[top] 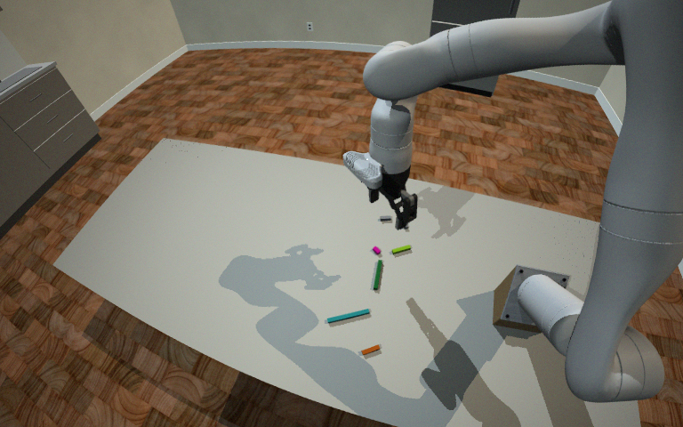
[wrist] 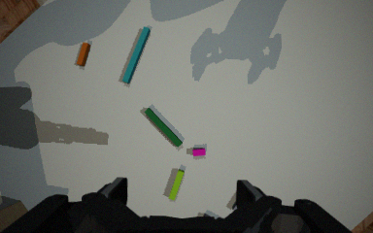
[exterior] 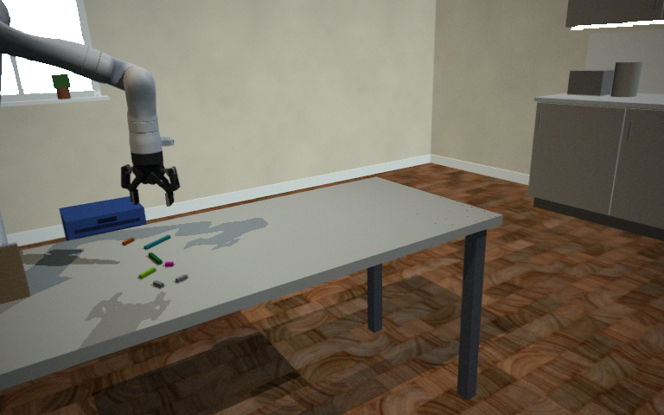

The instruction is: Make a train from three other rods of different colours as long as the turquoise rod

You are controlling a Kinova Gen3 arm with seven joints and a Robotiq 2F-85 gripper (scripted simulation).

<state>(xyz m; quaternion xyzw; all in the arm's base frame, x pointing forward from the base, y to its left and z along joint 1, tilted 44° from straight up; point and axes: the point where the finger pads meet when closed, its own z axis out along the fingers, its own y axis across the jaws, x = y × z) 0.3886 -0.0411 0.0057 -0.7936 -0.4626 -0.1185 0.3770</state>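
Observation:
My gripper (top: 386, 213) (exterior: 152, 202) (wrist: 182, 191) is open and empty, high above the table. The turquoise rod (top: 348, 316) (exterior: 156, 242) (wrist: 136, 55) and orange rod (top: 370, 349) (exterior: 127, 241) (wrist: 84, 54) lie apart. The green rod (top: 377, 275) (exterior: 155, 258) (wrist: 163, 127) points one end toward the short magenta rod (top: 376, 250) (exterior: 169, 264) (wrist: 199, 152), without touching. The lime rod (top: 401, 249) (exterior: 146, 272) (wrist: 176, 186) lies near them. One grey rod (top: 385, 219) (exterior: 181, 278) lies apart from another grey rod (exterior: 157, 284), which the finger mostly hides in the top view. No rods form a line.
The pale table (top: 191, 201) (exterior: 342, 220) carries all the rods. The arm's base (top: 534, 296) stands on its right side in the top view. Shadows of the arm fall across the table. A blue box (exterior: 102, 217) stands beyond the table's far edge in the exterior view.

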